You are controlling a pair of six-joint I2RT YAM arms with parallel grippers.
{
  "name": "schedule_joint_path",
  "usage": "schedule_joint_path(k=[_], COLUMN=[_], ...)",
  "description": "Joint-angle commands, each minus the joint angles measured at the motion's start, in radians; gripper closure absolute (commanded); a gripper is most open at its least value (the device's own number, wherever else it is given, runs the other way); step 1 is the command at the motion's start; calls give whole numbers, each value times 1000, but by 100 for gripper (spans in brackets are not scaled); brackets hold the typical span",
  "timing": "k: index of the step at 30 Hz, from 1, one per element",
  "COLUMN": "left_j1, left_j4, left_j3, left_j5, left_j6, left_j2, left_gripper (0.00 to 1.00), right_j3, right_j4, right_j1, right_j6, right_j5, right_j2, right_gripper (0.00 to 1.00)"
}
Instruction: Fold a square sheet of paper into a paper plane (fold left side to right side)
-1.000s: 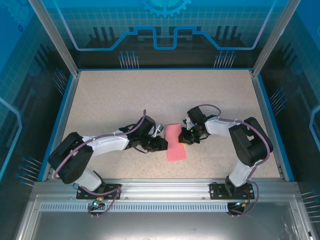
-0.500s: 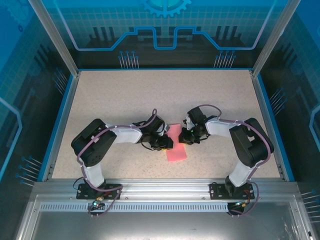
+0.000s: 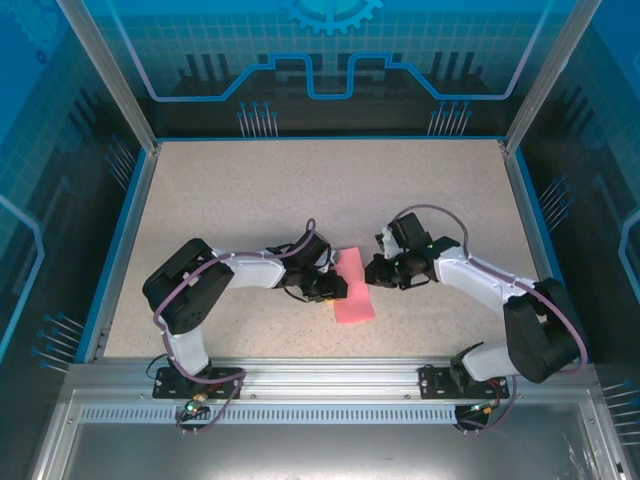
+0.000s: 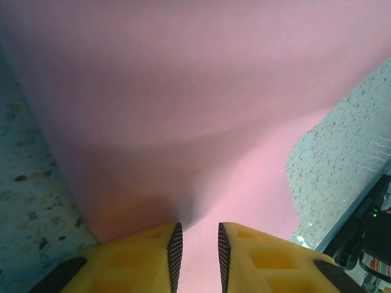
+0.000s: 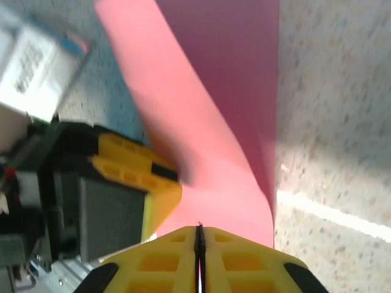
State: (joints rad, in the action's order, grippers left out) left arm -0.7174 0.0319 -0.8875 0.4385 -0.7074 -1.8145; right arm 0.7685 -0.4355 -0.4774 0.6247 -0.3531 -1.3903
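Lying between the facing jaws, long axis crosswise to both, the paper (image 3: 355, 296) reaches the left gripper (image 4: 197, 244), tips slightly spread; the right gripper (image 5: 199, 235), pressed together, is raised above the table, holding nothing.

Nothing legible from where I stand. The small white rectangular label (image 5: 36, 64) at the top left of the right wrist view has rows of grey print, too blurred to read. The blue translucent back panel (image 3: 330, 60) carries a gear emblem and circuit-line graphics, not lettering.
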Motion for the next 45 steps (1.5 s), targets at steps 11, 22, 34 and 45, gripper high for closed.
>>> schedule_joint_path(k=[11, 22, 34, 45], left_j1=[-19, 24, 40, 127], left_j4=[134, 174, 167, 42], left_j3=[-45, -176, -189, -99], left_j5=[-43, -56, -117, -154], left_j6=[28, 72, 119, 117], left_j2=[-16, -64, -122, -109], left_gripper=[73, 70, 71, 69], right_j3=[-106, -135, -136, -159], right_j4=[-36, -109, -132, -152], right_j1=[-88, -88, -89, -89], right_j6=[37, 11, 13, 12], right_j5=[28, 106, 142, 152], right_j2=[-125, -149, -145, -126], right_gripper=[91, 91, 92, 92])
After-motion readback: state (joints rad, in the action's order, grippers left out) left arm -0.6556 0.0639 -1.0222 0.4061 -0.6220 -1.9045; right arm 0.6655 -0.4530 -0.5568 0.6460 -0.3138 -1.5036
